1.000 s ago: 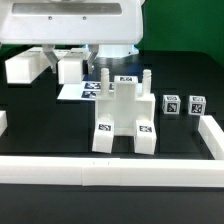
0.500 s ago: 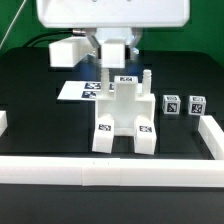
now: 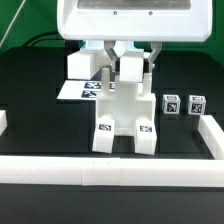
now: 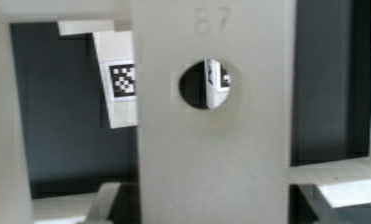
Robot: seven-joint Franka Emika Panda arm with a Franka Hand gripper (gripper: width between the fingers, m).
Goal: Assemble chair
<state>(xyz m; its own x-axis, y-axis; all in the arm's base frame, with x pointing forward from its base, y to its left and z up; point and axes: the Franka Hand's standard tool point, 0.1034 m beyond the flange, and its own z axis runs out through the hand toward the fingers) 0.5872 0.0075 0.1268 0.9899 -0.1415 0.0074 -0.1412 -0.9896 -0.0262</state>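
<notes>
The chair's partly built white body (image 3: 125, 118) stands mid-table on two tagged feet. My gripper (image 3: 130, 62) hangs right above its top, shut on a flat white panel (image 3: 131, 76) that reaches down to the body's upper edge. Whether the panel touches the body cannot be told. In the wrist view this panel (image 4: 217, 130), with an oval hole and a raised number, fills the middle between my two fingers (image 4: 114, 200), gripper (image 4: 226, 205). A tagged white upright (image 4: 116, 80) shows behind it. Two small tagged cubes (image 3: 171, 103) (image 3: 196, 103) lie to the exterior view's right.
The marker board (image 3: 78, 90) lies flat behind the chair body on the exterior view's left. Low white border rails run along the front (image 3: 110, 172), the right (image 3: 212, 135) and the left edge (image 3: 3, 122). The arm's bulky white housing (image 3: 130, 20) hides part of the green backdrop.
The arm has swung toward the exterior view's right with the panel in its grip and now stands over the chair body. The jaws have stayed shut.
</notes>
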